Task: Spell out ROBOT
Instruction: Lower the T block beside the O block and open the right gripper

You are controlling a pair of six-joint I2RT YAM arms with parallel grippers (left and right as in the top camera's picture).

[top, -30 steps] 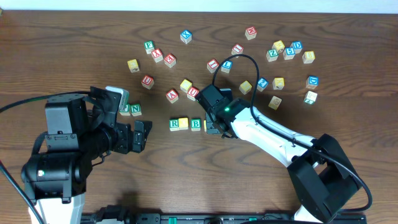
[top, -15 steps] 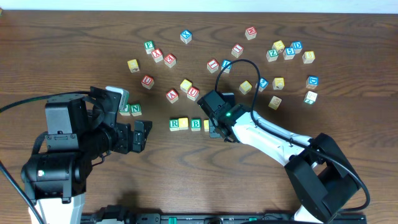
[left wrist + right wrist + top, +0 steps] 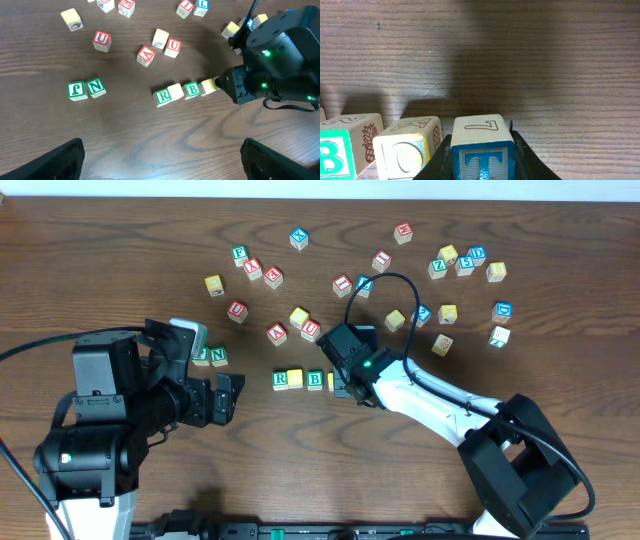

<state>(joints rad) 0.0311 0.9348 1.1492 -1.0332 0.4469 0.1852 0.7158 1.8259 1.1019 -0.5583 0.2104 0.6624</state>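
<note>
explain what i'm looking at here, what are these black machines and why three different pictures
These are two robot arms at a wooden table, left arm and right arm. One picture looks down from above; the other two come from cameras on each arm's wrist. Small wooden letter blocks lie scattered on the table. A row reads R, a yellow block, B, another yellow block. The right arm's jaws are closed on a blue T block beside the row's end. The left arm's jaws are open and empty.
</note>
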